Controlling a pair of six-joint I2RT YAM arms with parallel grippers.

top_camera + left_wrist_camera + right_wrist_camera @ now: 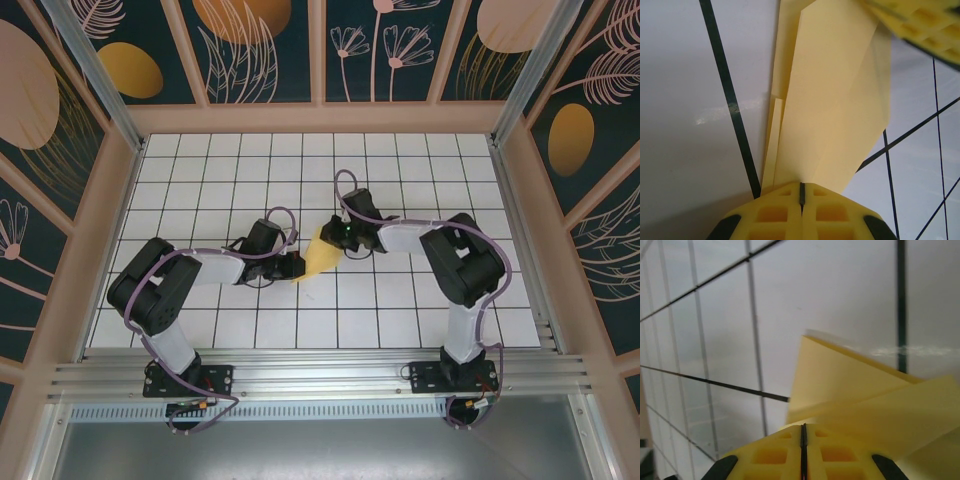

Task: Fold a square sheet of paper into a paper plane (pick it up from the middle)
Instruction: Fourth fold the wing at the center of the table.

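The yellow sheet of paper [321, 256] is folded into a tapering, pointed shape with layered flaps and sits mid-table between the two arms. My left gripper [297, 268] is shut on its near-left end. In the left wrist view the folded paper [835, 100] rises straight out of the closed yellow fingertips [801, 192]. My right gripper [336, 236] is at the far-right end. The right wrist view shows two paper flaps [865, 395] spreading beyond its tips [803, 432]. One of the right gripper's fingers [920, 20] shows at the top right of the left wrist view.
The white grid table [200, 170] is boxed in by wooden-framed patterned walls [105, 200] on three sides. An aluminium rail [320, 375] runs along the near edge by the arm bases. Open grid tiles lie behind and to both sides of the paper.
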